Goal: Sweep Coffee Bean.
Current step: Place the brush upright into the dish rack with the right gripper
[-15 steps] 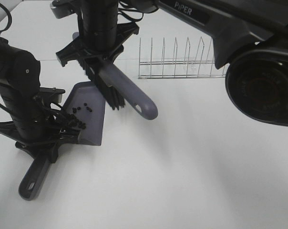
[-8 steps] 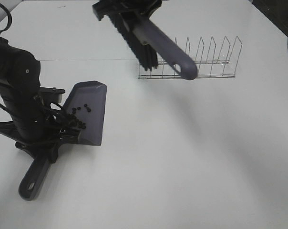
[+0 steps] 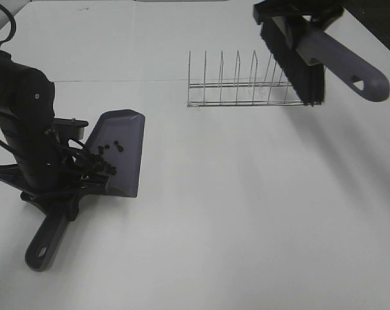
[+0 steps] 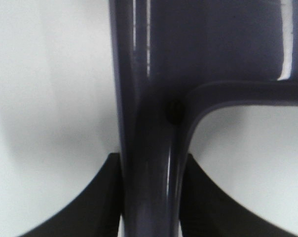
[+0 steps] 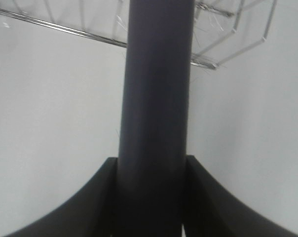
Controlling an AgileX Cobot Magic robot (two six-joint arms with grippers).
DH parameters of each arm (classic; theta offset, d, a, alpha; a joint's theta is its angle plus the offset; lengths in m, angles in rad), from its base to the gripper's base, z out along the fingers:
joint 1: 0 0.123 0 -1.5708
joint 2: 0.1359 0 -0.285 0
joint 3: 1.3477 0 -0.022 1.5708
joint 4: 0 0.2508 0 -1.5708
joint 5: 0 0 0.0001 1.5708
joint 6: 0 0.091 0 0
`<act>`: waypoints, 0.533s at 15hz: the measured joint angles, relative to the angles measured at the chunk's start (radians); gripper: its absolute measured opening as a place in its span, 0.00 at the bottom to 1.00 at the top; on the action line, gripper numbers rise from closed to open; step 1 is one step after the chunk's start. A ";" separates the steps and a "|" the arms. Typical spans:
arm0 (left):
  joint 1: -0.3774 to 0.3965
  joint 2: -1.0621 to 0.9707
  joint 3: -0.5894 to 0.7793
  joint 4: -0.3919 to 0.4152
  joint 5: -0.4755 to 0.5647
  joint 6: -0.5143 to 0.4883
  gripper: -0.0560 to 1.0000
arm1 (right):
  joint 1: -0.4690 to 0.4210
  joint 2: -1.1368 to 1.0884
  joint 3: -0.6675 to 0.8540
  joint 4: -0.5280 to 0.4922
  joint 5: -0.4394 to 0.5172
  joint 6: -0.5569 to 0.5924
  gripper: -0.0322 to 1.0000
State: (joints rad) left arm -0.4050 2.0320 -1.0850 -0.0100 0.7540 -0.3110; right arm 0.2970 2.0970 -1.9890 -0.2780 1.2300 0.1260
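The coffee beans (image 3: 107, 159) lie as several tiny dark ovals inside the grey dustpan (image 3: 123, 155), which rests on the white table at the left. My left gripper (image 3: 61, 197) is shut on the dustpan's handle (image 4: 151, 187), whose end (image 3: 43, 247) points toward the front edge. My right gripper (image 3: 297, 16) is shut on the grey brush (image 3: 340, 63) and holds it in the air at the upper right. The brush handle (image 5: 156, 98) runs up the right wrist view, and its black bristles (image 3: 292, 64) hang over the wire rack.
A wire dish rack (image 3: 240, 84) stands at the back of the table, under the raised brush; it also shows in the right wrist view (image 5: 223, 44). The white table (image 3: 246, 213) spreads across the middle and right.
My right arm has carried the brush from beside the dustpan up and to the right, over the rack. The left arm, dustpan and beans have not moved.
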 joint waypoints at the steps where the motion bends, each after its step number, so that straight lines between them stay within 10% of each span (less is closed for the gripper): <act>1: 0.000 0.000 0.000 0.000 0.000 0.000 0.30 | -0.049 -0.018 0.044 0.014 0.000 0.000 0.38; 8: 0.000 0.001 0.000 0.000 -0.002 0.000 0.30 | -0.146 -0.036 0.295 0.084 -0.062 -0.007 0.38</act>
State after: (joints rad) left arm -0.4050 2.0330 -1.0850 -0.0100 0.7520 -0.3110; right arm 0.1510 2.0610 -1.6940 -0.1940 1.1680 0.1190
